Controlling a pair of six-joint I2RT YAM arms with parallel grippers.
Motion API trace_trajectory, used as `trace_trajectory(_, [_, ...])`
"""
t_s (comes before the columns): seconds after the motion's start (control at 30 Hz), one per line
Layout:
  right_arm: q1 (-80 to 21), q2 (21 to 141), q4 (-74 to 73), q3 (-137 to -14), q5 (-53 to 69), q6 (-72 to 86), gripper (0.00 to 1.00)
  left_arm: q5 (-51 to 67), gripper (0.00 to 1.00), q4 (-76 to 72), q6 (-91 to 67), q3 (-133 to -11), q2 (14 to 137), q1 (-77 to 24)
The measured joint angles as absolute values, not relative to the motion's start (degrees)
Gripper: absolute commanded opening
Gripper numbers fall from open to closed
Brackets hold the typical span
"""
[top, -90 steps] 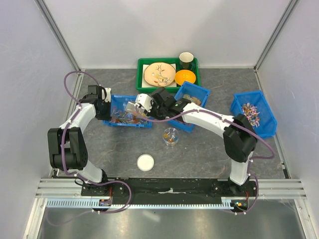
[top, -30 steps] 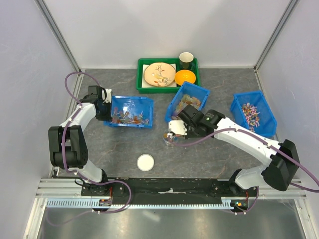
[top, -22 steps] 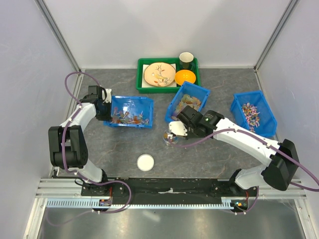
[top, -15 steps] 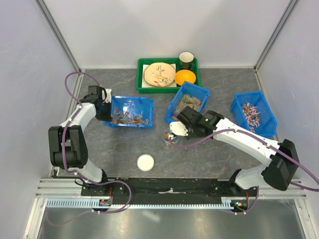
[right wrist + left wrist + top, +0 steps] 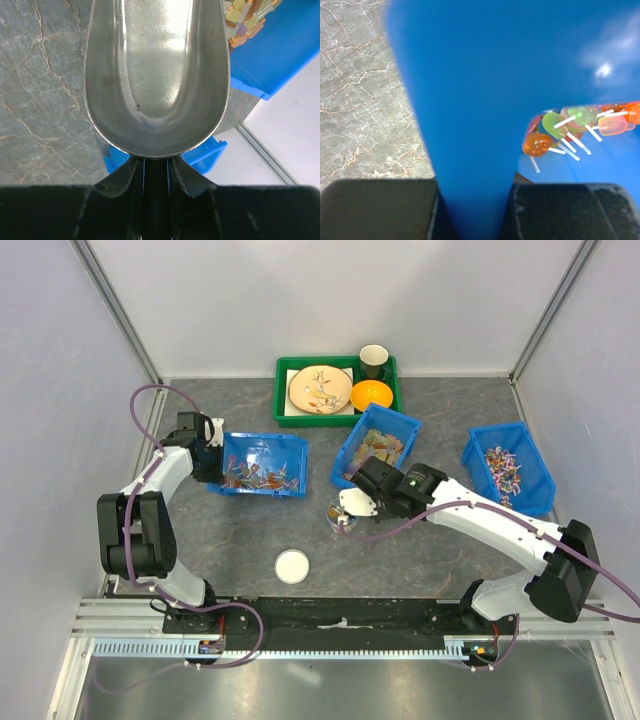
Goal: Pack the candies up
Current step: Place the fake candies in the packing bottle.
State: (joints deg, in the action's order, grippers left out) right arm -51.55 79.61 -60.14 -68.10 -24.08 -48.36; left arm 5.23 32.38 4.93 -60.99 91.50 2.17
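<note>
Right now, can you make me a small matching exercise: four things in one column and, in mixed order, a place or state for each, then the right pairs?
Things
1. scoop
2. white lid
3. orange bowl
4. left bin

Places or states
A. in the green tray
B. held by the left gripper
C. empty, in the right gripper
D. alone on the table, near the arm bases

Pairs: 1-C, 2-D, 3-A, 4-B

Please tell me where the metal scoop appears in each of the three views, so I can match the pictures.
Top external: the metal scoop is near the centre, held in the right claw, just above the small clear cup.
Right wrist: it fills the upper middle, and it is empty.
Left wrist: not in it.
Shared landmark: the grey marbled table.
</note>
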Motion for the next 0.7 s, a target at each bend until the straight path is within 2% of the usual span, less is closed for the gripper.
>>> trace_trajectory(0.4, [-51.66,80.86,-60.71,-78.54,-22.79,-50.26,0.00,6.09,0.02,32.99,6.15,-62.30,92.31,2.15])
trace_trajectory(0.7, [-52.12,90.45,-58.70,-89.86,-21.52,-50.89,0.00,5.91,0.02,31.92,7.31,-61.34,90.72,2.11])
